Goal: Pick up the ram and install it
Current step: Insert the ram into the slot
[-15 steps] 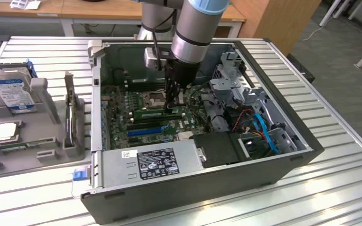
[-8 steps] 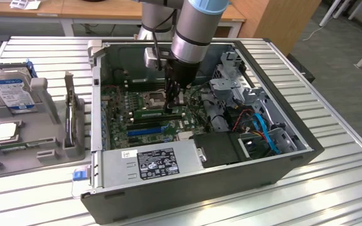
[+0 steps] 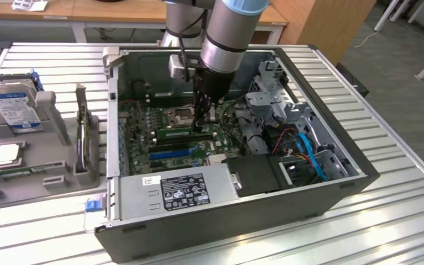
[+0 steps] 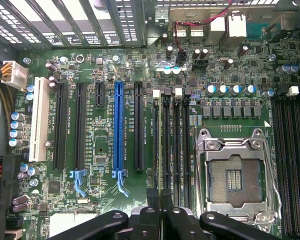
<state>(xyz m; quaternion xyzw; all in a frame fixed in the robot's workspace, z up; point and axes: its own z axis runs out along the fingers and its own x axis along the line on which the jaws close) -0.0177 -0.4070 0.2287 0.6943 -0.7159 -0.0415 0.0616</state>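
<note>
1. Reaches straight down into the open case [image 3: 234,237] with the hand [image 3: 205,122], plumb, likely so as to push along the line of the slots.
2. Grips, by the look of it, the ram [image 3: 183,133]: clenched, fingers [image 4: 147,222] drawn close together, pinching the thin green stick on edge with its long side level.
3. Holds the ram low over the board [image 4: 97,195], lengthwise along the dark slots [image 4: 166,145]. Cannot tell whether seated or just above.
4. Finds the socket [image 3: 179,116] at eleven o'clock from the hand in the exterior view, just beside the slots and bare of any chip, so leaving little room for a sideways slip.
5. Finds the power box [image 3: 175,193] at six o'clock against the near wall, and the blue and red cables [image 3: 308,152] at three o'clock, well apart from the slots, so judged no snag.
6. Meets, outside the case at nine o'clock, a grey tray [image 3: 39,146] on the worktop [image 3: 396,221], with the drive [image 3: 9,105] propped in a cradle and a silver chip [image 3: 6,155] flat in a pocket, each nested for a reach from above.
</note>
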